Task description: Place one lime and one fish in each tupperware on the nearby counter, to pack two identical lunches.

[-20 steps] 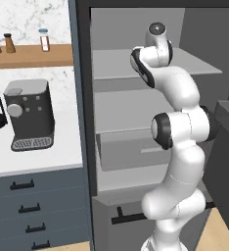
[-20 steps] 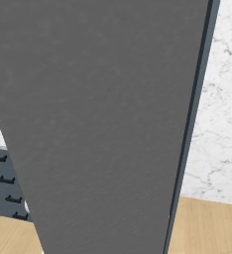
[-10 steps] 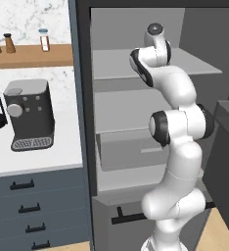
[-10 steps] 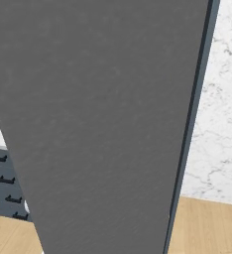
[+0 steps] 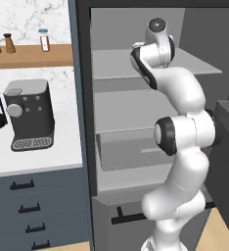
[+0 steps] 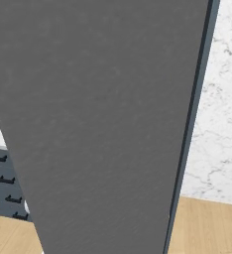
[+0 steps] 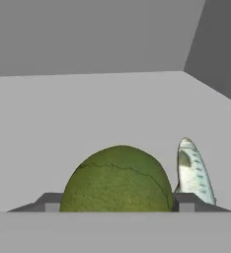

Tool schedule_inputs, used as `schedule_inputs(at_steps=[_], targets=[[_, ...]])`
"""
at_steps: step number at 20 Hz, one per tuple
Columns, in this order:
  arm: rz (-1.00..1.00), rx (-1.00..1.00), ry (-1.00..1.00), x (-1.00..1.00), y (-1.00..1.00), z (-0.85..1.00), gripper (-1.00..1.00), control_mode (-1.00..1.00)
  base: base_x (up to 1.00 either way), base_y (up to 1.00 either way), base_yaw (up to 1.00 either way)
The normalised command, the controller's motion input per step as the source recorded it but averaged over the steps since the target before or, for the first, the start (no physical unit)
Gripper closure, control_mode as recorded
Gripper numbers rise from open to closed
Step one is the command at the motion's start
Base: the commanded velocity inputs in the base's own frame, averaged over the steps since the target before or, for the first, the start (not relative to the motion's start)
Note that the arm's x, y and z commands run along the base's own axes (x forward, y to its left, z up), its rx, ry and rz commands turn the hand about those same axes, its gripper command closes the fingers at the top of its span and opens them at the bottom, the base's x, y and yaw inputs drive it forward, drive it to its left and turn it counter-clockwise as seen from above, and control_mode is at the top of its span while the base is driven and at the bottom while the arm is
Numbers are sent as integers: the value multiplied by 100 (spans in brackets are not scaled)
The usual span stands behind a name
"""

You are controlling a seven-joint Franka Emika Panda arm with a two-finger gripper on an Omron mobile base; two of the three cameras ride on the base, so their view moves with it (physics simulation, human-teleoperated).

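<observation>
From my hand view I have a round yellowish-green lime (image 7: 118, 179) sitting dead centre between the two dark finger tips (image 7: 51, 202) of the pincer (image 7: 118, 203), one tip at nine o'clock of the fruit and the other at three o'clock, both right against its sides as far as I can see. I read the pincer as closed around the lime, though whether the fruit is lifted off the pale grey shelf floor (image 7: 88, 118) I cannot tell. Just beside the lime, at about two o'clock of it, a slender silvery-grey fish (image 7: 192, 170) with a speckled back lies lengthwise, its tip pointing away from me toward twelve o'clock and its near end hidden behind the right finger tip. In my left base view the white arm (image 5: 182, 142) reaches up from five o'clock into an open dark grey cabinet with flat grey shelves (image 5: 136, 66). At nine o'clock stands a dark grey coffee machine (image 5: 29, 115) on a white bench (image 5: 43, 157) above blue-grey drawers (image 5: 35, 211). A flat dark grey door panel (image 6: 93, 114) blocks most of my right base view.
</observation>
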Motion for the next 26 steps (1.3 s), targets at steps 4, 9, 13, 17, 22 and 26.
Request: schedule_inputs(at_steps=[4,9,13,17,22,26], targets=[[7,-4,-22,-100,71,23,100,-100,0,0,0],[2,0,-1,-100,90,14,100,-100,0,0,0],[0,0,15,-100,88,0,100,-100,0,0,0],[0,4,25,-100,49,-11,100,-100,0,0,0],[-2,6,37,-100,-2,-89,100,-100,0,0,0],[1,20,15,-99,-83,-100,100,-100,0,0,0]])
